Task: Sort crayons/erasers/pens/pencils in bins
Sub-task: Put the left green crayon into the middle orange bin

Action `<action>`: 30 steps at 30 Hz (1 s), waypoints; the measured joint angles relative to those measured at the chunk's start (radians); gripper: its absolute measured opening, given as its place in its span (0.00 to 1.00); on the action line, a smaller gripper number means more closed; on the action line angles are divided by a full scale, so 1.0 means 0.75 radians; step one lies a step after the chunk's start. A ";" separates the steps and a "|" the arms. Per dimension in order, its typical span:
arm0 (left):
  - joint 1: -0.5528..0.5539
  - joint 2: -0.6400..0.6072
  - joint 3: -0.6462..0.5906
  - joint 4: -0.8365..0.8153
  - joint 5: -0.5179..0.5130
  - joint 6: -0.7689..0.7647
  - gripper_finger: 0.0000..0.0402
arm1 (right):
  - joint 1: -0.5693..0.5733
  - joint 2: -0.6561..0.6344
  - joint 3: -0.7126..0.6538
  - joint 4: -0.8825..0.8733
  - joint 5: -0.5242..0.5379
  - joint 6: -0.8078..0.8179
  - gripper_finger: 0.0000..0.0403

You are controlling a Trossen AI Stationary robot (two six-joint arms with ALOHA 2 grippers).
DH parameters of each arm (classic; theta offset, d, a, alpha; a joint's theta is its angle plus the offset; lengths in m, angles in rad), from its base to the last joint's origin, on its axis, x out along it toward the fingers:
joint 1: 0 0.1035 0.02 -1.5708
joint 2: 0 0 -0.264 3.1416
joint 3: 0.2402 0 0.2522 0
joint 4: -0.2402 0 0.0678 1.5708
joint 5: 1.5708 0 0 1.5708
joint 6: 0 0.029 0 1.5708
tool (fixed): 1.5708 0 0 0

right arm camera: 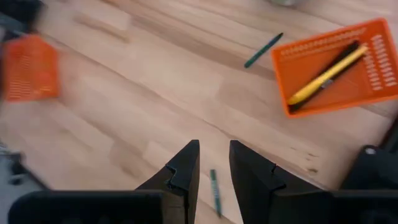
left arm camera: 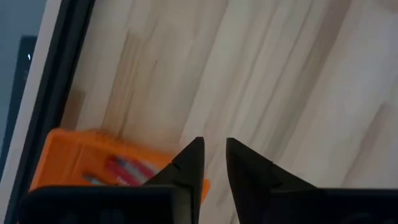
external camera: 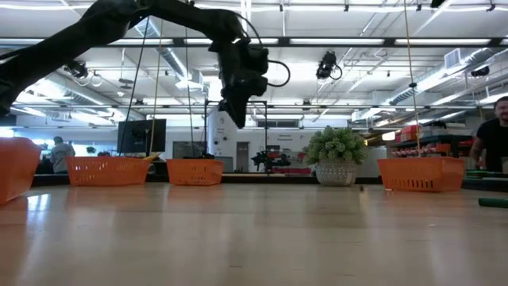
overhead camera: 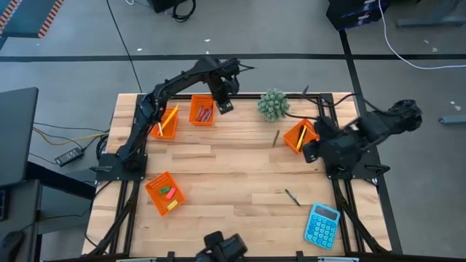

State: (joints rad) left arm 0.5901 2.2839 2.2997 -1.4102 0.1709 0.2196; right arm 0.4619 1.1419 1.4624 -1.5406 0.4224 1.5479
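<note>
Four orange bins stand on the wooden table. The far bin [overhead camera: 202, 113] holds red crayons [left arm camera: 127, 168], and the one left of it [overhead camera: 166, 122] holds a yellow pencil. The near-left bin [overhead camera: 164, 193] holds erasers. The right bin [right arm camera: 339, 65] holds a yellow pencil and a dark stick. Two green crayons [overhead camera: 276, 138] [overhead camera: 292, 196] lie flat on the table. My left gripper [left arm camera: 214, 149] hangs open and empty above the table, just right of the crayon bin [overhead camera: 224, 107]. My right gripper [right arm camera: 214, 149] [overhead camera: 309, 153] is open and empty, raised near the right bin.
A potted plant [overhead camera: 274, 104] stands at the far edge between the crayon bin and the right bin. A blue calculator [overhead camera: 322, 224] lies at the near right corner. Bare wood spans the table's middle.
</note>
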 joint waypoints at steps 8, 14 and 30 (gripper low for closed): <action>0.090 -0.112 0.000 0.006 0.070 0.027 0.08 | -0.261 0.184 -0.001 0.044 -0.101 -0.157 0.24; 0.098 -0.209 0.001 0.077 0.079 0.056 0.02 | -0.485 0.299 -0.001 0.227 -0.316 -0.344 0.25; 0.285 -0.414 0.001 0.175 0.088 -0.021 0.04 | -0.782 0.709 -0.001 0.364 -0.600 -0.482 0.25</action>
State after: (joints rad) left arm 0.8037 1.9738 2.3001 -1.2791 0.2367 0.2036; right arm -0.1249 1.6736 1.4616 -1.2679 -0.0278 1.1862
